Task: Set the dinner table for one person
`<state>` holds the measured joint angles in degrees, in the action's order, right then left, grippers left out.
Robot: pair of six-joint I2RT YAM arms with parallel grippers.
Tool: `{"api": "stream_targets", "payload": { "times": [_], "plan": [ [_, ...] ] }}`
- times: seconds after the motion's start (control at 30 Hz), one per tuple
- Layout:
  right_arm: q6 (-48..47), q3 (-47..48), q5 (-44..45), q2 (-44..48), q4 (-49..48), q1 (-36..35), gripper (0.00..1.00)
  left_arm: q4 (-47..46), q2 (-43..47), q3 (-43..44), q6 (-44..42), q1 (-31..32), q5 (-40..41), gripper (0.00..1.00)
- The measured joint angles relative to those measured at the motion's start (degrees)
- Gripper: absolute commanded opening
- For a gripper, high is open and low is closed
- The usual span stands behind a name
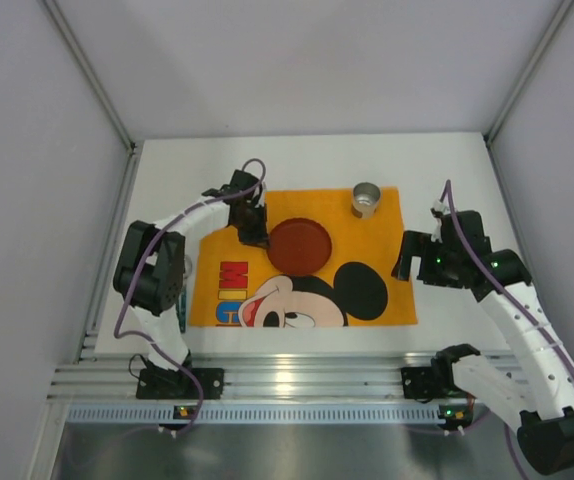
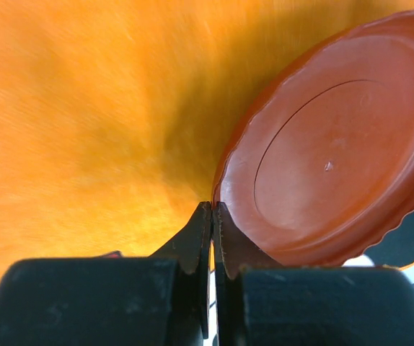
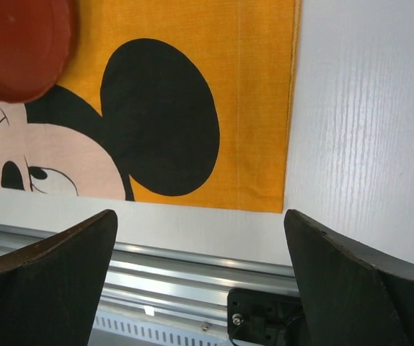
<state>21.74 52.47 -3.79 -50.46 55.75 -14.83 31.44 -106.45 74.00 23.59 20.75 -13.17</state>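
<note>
A red-brown plate lies in the upper middle of the orange mouse cloth on the white dinner table. My left gripper is at the plate's left edge. In the left wrist view its jaws are closed together right at the rim of the plate, which casts a dark shadow on the cloth. My right gripper is open and empty over bare table just right of the cloth. Its wrist view shows the cloth's corner and the plate's edge.
A small metal cup stands at the cloth's far right corner. A ribbed aluminium rail runs along the near table edge, also in the right wrist view. A bluish item shows beside the left arm. Grey walls enclose the table.
</note>
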Motion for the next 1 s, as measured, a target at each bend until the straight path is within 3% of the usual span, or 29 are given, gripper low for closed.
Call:
{"api": "stream_targets", "payload": {
  "times": [0.23,0.27,0.3,0.37,0.4,0.53,0.8,1.0],
  "plan": [
    [0.9,-0.04,-0.52,0.52,-0.09,0.0,1.0,0.68,0.11,-5.05,2.16,4.02,2.64,0.0],
    [0.94,-0.11,-0.57,0.72,-0.09,0.0,1.0,0.7,0.22,-5.05,2.47,4.04,3.19,0.05],
    [0.98,-0.31,-0.63,1.01,-0.15,0.0,1.0,0.76,0.31,-5.05,2.91,4.04,3.78,0.19],
    [1.03,-0.39,-0.7,1.38,-0.07,0.0,1.0,1.29,0.48,-5.03,3.41,4.07,5.51,0.37],
    [1.01,-0.42,-0.81,1.55,-0.07,0.0,1.0,1.99,0.57,-4.98,3.89,4.04,6.78,0.61],
    [1.03,-0.5,-1.27,2.12,-0.04,0.0,1.0,4.83,3.02,-4.0,4.87,4.04,11.72,0.98],
    [1.01,-1.14,-2.84,1.97,-0.42,0.0,1.0,13.29,14.1,-2.45,6.47,1.51,25.11,0.97],
    [0.96,-2.51,-4.17,0.15,-2.82,0.0,1.0,15.56,24.72,-13.18,7.93,-10.86,25.86,0.85]
  ]
}}
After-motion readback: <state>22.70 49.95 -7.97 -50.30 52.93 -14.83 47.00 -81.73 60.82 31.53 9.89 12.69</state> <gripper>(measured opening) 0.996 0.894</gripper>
